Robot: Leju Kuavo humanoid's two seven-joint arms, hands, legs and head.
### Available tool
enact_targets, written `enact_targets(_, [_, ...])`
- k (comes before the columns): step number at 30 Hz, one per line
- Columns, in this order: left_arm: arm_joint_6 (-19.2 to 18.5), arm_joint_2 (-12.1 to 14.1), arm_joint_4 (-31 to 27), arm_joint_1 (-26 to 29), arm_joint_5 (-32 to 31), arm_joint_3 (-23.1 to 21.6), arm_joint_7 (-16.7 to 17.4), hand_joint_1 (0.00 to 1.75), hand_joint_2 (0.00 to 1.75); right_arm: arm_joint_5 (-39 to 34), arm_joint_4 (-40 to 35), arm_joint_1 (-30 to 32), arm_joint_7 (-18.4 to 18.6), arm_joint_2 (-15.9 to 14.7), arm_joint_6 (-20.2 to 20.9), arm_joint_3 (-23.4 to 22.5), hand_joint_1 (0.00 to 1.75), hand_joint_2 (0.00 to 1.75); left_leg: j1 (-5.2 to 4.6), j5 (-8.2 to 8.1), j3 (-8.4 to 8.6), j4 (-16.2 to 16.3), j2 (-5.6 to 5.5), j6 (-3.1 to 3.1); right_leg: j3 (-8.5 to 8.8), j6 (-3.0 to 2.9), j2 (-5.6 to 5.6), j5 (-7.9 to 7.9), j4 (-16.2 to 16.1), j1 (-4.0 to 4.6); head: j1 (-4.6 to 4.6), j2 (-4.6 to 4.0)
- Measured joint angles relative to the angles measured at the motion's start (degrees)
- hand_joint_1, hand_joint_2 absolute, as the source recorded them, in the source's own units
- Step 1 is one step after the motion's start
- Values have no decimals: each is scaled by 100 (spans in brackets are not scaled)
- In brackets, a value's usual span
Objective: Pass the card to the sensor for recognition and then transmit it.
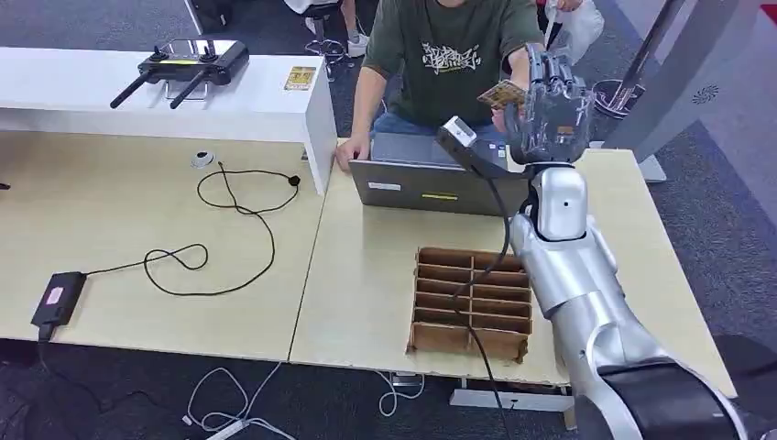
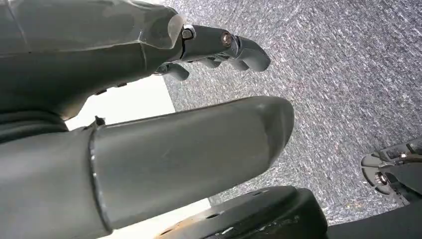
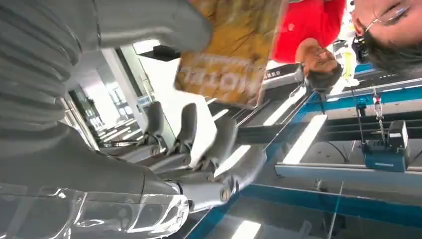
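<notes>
Card (image 1: pixel 501 93) by raised right hand (image 1: pixel 550 110), arm extended.

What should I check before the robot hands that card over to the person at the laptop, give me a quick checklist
1. Card held by the right hand: no, by the thumb tip, the hand's fingers open.
2. Card raised clear of the laptop: ok.
3. Person within reach behind the laptop: ok, seated facing the robot.
4. Person's hand on the card: cannot tell, hidden by the robot's hand.
5. Sensor reading done: cannot tell.
6. Left hand out of the way: ok, hanging over the carpet, holding nothing.
</notes>
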Motion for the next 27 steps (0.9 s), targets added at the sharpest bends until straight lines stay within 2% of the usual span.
enact_targets(14, [24,4,0,7,133,26,-22,0,0,-194,-192,180,-210,-28,-2,0,0,175,0,0,1,0,1,0,-3,0,1,0,-1,0,0,0])
enact_targets(27, [109,48,0,86,286,81,-131,0,0,-542,-2211,1451,-531,-321,-9,-125,0,175,0,-1,-1,0,0,0,-4,0,1,0,-3,0,0,0])
